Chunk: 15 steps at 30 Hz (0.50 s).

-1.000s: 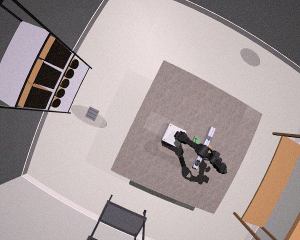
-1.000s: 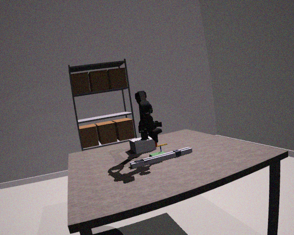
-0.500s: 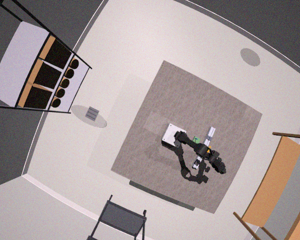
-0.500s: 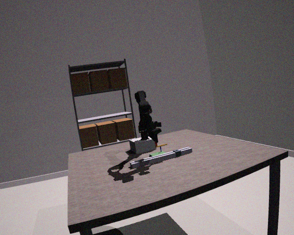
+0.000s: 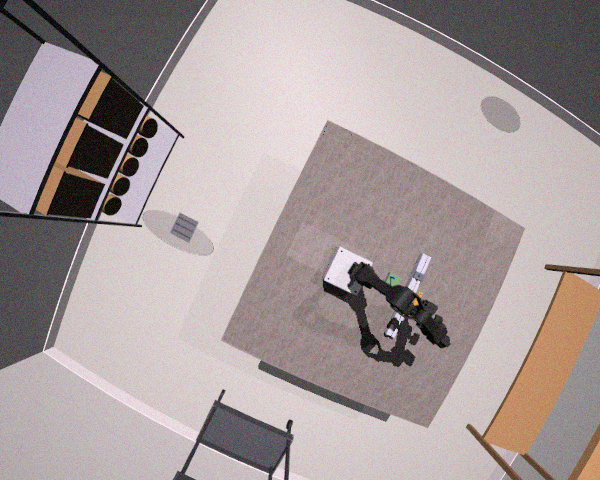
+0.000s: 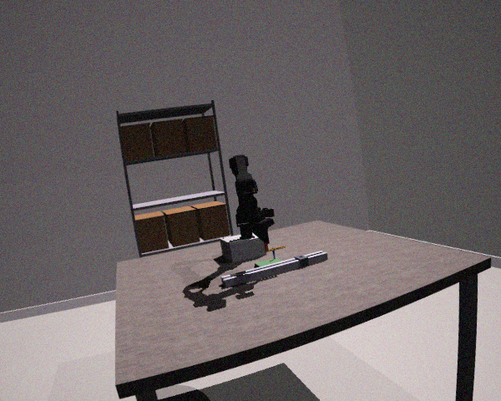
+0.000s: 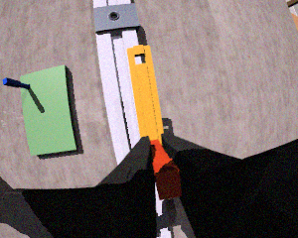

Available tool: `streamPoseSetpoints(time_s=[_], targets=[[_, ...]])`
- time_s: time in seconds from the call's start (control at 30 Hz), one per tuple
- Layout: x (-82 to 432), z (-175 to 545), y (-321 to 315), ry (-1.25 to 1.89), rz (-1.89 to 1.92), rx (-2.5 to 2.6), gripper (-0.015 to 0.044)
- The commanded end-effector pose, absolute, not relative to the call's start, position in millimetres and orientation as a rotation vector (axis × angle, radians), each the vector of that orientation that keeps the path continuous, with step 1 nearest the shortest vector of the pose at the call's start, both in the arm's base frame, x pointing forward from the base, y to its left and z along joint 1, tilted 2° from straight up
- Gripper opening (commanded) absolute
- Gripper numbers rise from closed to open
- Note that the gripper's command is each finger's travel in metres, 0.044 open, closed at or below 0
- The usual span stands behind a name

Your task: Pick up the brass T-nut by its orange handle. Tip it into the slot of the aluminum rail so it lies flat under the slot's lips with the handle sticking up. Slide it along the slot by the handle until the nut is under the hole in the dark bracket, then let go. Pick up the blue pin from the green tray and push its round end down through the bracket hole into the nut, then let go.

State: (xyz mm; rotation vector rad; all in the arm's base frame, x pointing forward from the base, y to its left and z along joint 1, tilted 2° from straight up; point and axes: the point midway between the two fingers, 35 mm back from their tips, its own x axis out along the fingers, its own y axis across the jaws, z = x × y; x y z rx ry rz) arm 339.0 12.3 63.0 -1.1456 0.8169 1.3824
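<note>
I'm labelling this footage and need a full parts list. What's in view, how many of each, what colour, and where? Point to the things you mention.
T-nut piece: one, yellow and orange-red, held above the rail
rail [image 5: 423, 264] [image 6: 280, 266] [image 7: 108, 74]: one, silver, on the table
bracket [image 5: 418, 275] [image 6: 301, 260] [image 7: 126, 17]: one, dark grey, across the rail
tray [image 5: 393, 280] [image 6: 265, 262] [image 7: 51, 124]: one, green, beside the rail
pin [image 5: 392, 277] [image 6: 274, 254] [image 7: 15, 83]: one, blue, upright in the tray
table [image 5: 393, 186] [image 6: 350, 293] [image 7: 214, 74]: one, brown-grey, under everything
shelf unit [image 5: 129, 91] [image 6: 222, 185]: one, dark-framed, beyond the table
boxes [image 6: 150, 230]: six, brown, on the shelves
gripper [image 6: 266, 248] [image 7: 155, 142]: one, black, shut on the handle
</note>
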Motion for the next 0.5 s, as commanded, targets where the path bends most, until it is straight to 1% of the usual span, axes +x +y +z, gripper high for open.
streamPoseSetpoints(time_s=[0.0, 0.47], targets=[[339.6, 64.6, 12.2, 0.796, 1.370, -1.154, -0.0150], [337.5, 63.0, 11.5, 0.762, 1.341, -1.174, -0.0150]])
